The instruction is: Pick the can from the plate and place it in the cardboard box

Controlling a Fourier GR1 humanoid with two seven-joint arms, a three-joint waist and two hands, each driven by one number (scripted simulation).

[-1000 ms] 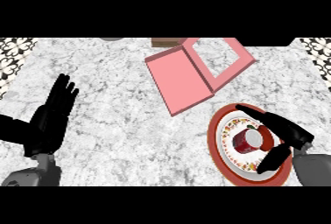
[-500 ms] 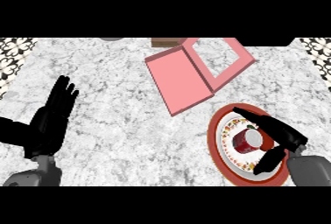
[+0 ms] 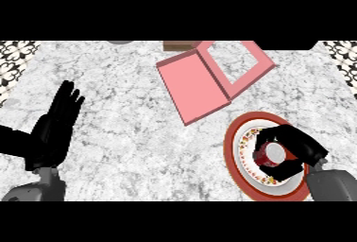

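Marble counter (image 3: 140, 142) at lower right carries the plate (image 3: 237, 160), where the right hand (image 3: 296, 144) curls around the can (image 3: 273, 153), likely rigid, light and smooth-sided, best gripped across its sides.

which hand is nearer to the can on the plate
Right. The right hand is curled round the can on the plate. The left hand rests open, fingers up, far across the counter at the view's left edge.
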